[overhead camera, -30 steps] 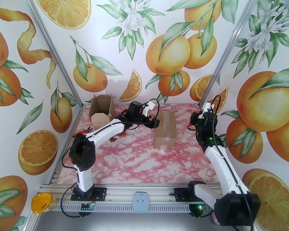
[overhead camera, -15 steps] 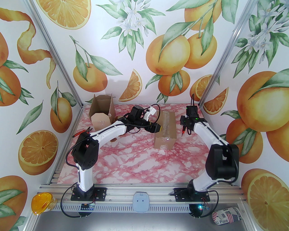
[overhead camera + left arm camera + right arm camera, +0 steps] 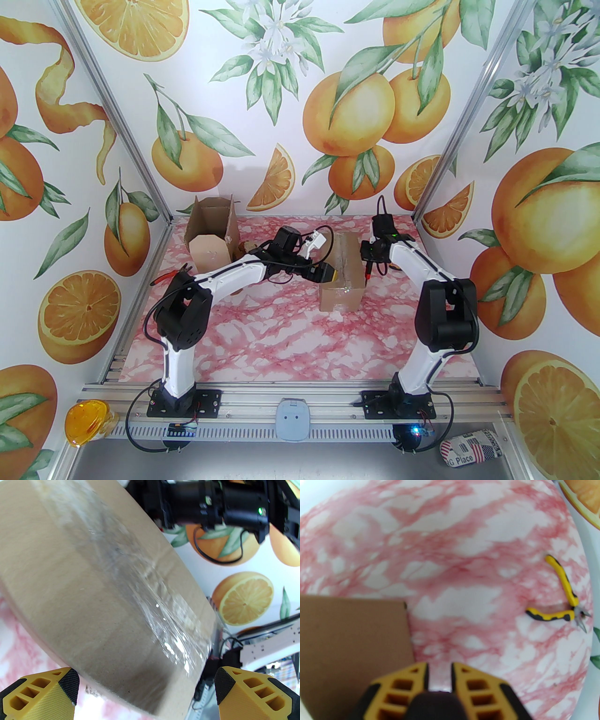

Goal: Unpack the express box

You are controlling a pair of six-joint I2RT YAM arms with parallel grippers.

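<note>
Top view: the right arm has swung in from the right wall in the last second. The right claw [image 3: 370, 260] is now just beside the sealed express box [image 3: 347, 262], and the thin red-and-black tool [image 3: 368, 273] it pinches hangs tip-down at the box's edge just below the claw. The left claw [image 3: 328, 273] has crept nearer along the other side and sits spread wide, with the box just ahead of its tips. The box itself looks unmoved and its tape is unbroken. My read is one claw to brace and one to slit, so the cut is set up but not started. Well behind the left claw there's an open empty carton [image 3: 211, 234], and red-handled pliers [image 3: 169, 276] lie back by its elbow.

Left wrist view: this adds what the top view can't resolve. The clear tape [image 3: 152, 592] runs wrinkled and glossy along the lid and over the end nearest the claw. The yellow fingers [image 3: 46, 691] stand either side of that end, not closed on it, and I can't tell if they touch. The right arm's black wrist [image 3: 211, 510] hangs beyond the far side of the box.

Right wrist view: the fingers [image 3: 403, 691] are nearly together on a dark handle, so the grip is confirmed, but the tip isn't visible. The box corner is just ahead and left of the claw. Yellow-and-black pliers [image 3: 560, 590] lie on the pink marbled table [image 3: 452, 562], well off to the claw's right.
</note>
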